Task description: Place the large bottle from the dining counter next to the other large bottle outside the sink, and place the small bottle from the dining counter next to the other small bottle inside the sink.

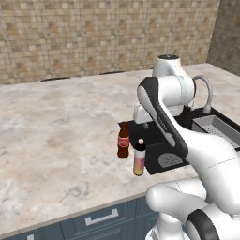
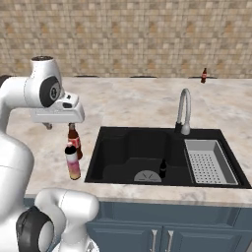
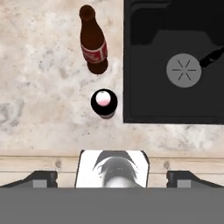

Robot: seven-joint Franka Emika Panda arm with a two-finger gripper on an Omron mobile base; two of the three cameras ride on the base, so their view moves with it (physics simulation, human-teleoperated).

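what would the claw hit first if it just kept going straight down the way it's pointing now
Probably the bottle with the pink-and-white cap, standing upright almost under the open claw beside the cola bottle. The line may pass just on its near side and meet the bare counter instead.
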